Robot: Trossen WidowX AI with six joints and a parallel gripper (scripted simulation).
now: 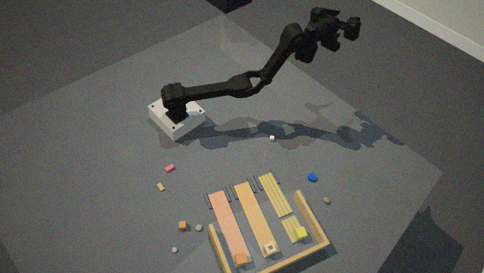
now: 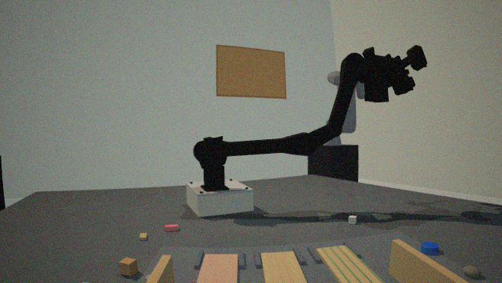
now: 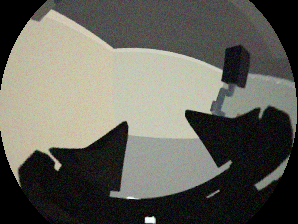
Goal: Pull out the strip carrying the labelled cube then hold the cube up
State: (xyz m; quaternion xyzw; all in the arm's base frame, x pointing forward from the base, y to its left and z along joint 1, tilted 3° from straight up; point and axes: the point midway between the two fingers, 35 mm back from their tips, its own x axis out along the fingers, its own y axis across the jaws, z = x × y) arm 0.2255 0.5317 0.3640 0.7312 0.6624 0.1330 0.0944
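The tan strip (image 1: 254,218) (image 2: 283,269) lies in the middle, in one piece, with the cream cube marked R (image 1: 270,248) on its far end from the arm base. The pink strip (image 1: 226,225) (image 2: 218,269) beside it looks whole and bears an orange cube (image 1: 240,259). The green-striped strip (image 1: 274,193) (image 2: 346,264) is split; a yellow cube (image 1: 300,233) sits on its separate short piece (image 1: 288,226). My gripper (image 1: 343,35) (image 2: 412,71) (image 3: 157,118) is open and empty, high up and far from the strips. The exterior view cuts off the cubes on the strips.
Low wooden walls (image 1: 295,258) (image 2: 417,261) stand around the strips' far ends and sides. Dark guide rails flank the near ends. A blue disc (image 1: 312,177) (image 2: 429,248), a white cube (image 1: 271,137) (image 2: 352,219), a red block (image 1: 170,168) (image 2: 171,228) and other small items lie around.
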